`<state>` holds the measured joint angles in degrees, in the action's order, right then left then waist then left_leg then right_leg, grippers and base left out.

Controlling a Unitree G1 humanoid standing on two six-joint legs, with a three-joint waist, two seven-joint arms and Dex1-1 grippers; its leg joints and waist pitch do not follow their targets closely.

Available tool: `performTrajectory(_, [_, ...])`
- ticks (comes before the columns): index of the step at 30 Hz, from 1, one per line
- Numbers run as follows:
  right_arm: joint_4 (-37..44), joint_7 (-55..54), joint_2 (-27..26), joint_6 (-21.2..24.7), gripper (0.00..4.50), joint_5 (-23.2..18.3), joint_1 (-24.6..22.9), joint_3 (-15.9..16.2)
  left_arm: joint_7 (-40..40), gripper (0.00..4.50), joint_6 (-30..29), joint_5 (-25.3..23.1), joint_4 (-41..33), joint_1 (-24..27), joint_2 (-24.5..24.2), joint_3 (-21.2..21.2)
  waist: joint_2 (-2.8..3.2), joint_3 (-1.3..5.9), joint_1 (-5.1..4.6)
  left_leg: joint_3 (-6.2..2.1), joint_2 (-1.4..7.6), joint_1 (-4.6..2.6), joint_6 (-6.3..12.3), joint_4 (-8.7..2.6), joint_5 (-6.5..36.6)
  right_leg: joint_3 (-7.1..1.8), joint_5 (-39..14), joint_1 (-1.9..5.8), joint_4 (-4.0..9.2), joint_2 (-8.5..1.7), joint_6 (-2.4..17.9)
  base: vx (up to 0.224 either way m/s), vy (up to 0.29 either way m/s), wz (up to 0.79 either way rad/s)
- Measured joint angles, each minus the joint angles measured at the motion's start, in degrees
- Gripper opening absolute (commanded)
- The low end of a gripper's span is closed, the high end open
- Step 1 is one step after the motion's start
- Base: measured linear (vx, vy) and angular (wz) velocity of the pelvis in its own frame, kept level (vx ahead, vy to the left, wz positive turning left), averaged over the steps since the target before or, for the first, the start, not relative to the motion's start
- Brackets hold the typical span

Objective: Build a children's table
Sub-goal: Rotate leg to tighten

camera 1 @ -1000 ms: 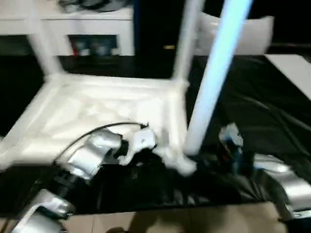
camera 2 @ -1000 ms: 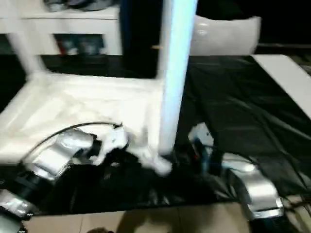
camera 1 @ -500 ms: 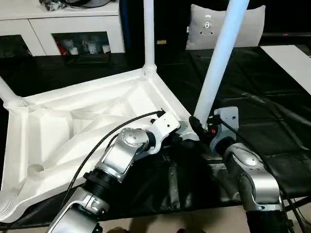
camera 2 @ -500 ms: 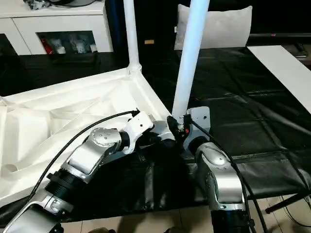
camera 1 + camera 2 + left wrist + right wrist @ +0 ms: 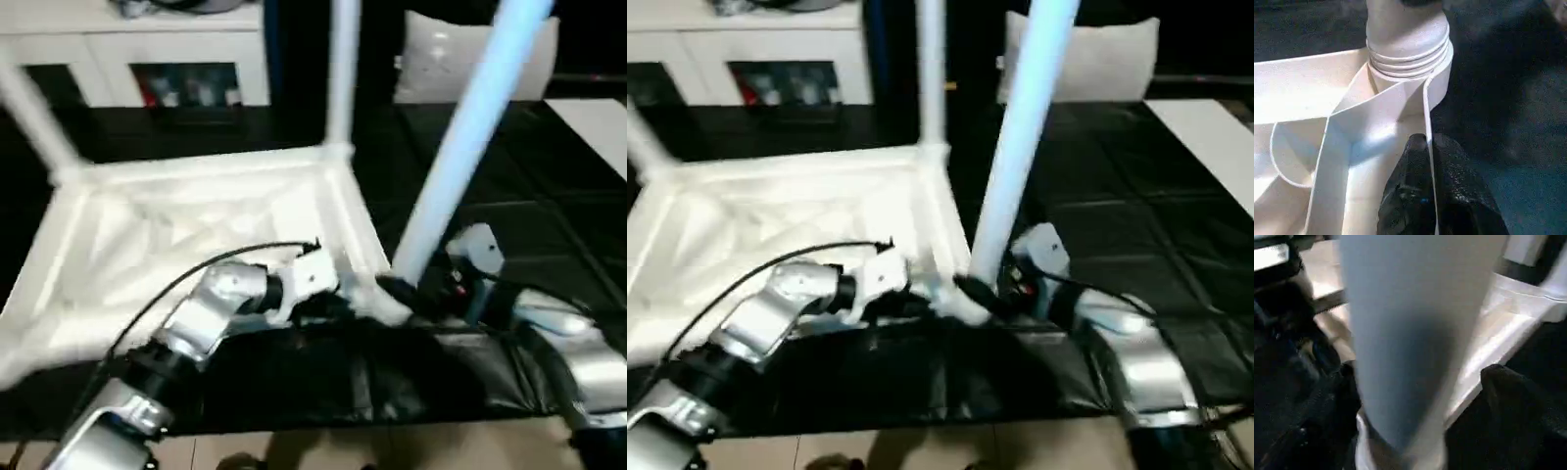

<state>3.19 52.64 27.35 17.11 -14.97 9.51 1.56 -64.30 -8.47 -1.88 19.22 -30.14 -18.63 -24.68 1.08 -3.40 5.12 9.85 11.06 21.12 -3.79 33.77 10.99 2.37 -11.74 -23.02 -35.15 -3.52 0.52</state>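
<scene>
Left eye view: the children's table (image 5: 186,225) is seen lying upside down on the black-covered work table (image 5: 549,215), ribbed underside up. 3 legs can be counted standing in its corner sockets: the near leg (image 5: 460,157) at the near right corner and 2 at the far corners. The left gripper (image 5: 328,304) is held at the near rim beside that corner; the right gripper (image 5: 411,294) is placed at the base of the near leg. Compared with 0.5 s earlier, the whole picture is shifted and blurred, so the camera has moved.

Right eye view: the same layout is shown, with a white cabinet (image 5: 754,59) behind.

Left wrist view: the left gripper's fingers (image 5: 1415,196) are seen pinched together on the table's thin rim wall, just beside the corner socket (image 5: 1408,44).

Right wrist view: the near leg is seen standing between the right gripper's 2 fingers (image 5: 1513,391), which are set well apart on either side of it.
</scene>
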Motion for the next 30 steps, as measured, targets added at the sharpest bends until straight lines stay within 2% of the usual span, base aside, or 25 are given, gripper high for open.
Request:
performTrajectory(6, [-0.3,18.5,9.6,-2.1,4.08,-3.6,-0.6,3.5,-9.0,0.00,5.1,1.9,0.9,-0.2,-3.7,-1.3,-0.10,-0.05,0.18,0.00,0.00,-0.06,0.03,0.12,0.0,0.03,0.1,0.13,-0.05,-0.05,0.0,0.000,0.000,0.00])
performTrajectory(10, [-2.6,22.9,9.5,-2.3,3.91,-4.5,-0.5,5.0,-12.5,0.00,6.5,2.3,0.9,-0.2,-4.6,-1.7,-0.14,-0.05,0.28,0.01,0.02,-0.05,0.03,0.16,0.0,0.06,0.1,0.12,-0.13,-0.05,0.1,0.000,0.000,0.00])
performTrajectory(11, [-3.4,23.9,9.4,-2.2,3.68,-4.7,-0.1,5.8,-13.5,0.00,6.9,2.5,0.9,-0.2,-4.8,-2.1,-0.15,-0.05,0.30,0.01,0.02,-0.05,0.03,0.19,0.0,0.06,0.1,0.12,-0.12,-0.06,0.1,0.000,0.000,0.00])
performTrajectory(14, [-5.6,26.6,9.5,-2.2,3.44,-5.2,2.1,7.2,-16.4,0.00,7.4,3.4,0.4,-0.2,-5.6,-3.2,-0.16,-0.06,0.35,0.04,0.00,-0.03,0.08,0.23,0.0,0.07,0.1,0.12,-0.13,-0.10,0.1,0.000,0.000,0.00])
performTrajectory(17, [-5.9,28.6,9.6,-2.2,3.18,-5.6,2.6,8.1,-17.6,0.00,8.1,3.4,0.2,-0.2,-5.7,-3.8,-0.18,-0.07,0.94,0.04,0.02,-0.03,0.16,0.23,-0.1,0.09,0.1,0.11,-0.14,-0.10,0.1,0.000,0.000,0.00])
performTrajectory(25, [-6.8,31.8,9.6,-1.4,2.60,-6.3,3.6,9.6,-19.0,0.00,9.0,3.5,0.2,-0.2,-5.9,-3.9,-0.21,-0.08,1.30,0.04,0.04,-0.03,0.18,0.24,-0.1,0.11,0.1,0.09,-0.16,-0.08,0.1,0.000,0.000,0.00])
performTrajectory(28, [-6.6,32.1,9.6,-0.4,2.23,-7.3,3.5,9.8,-19.2,0.00,8.9,3.8,0.2,-0.2,-6.0,-3.8,-0.21,-0.08,1.33,0.04,0.04,-0.03,0.17,0.24,-0.1,0.10,0.1,0.09,-0.16,-0.09,0.1,0.000,0.000,0.00])
performTrajectory(30, [-6.3,32.1,9.6,0.0,2.17,-7.5,3.4,9.7,-19.3,0.00,8.8,4.2,0.2,-0.2,-6.0,-3.8,-0.21,-0.08,1.33,0.04,0.04,-0.03,0.17,0.24,-0.1,0.10,0.1,0.10,-0.16,-0.08,0.1,0.000,0.000,0.00])
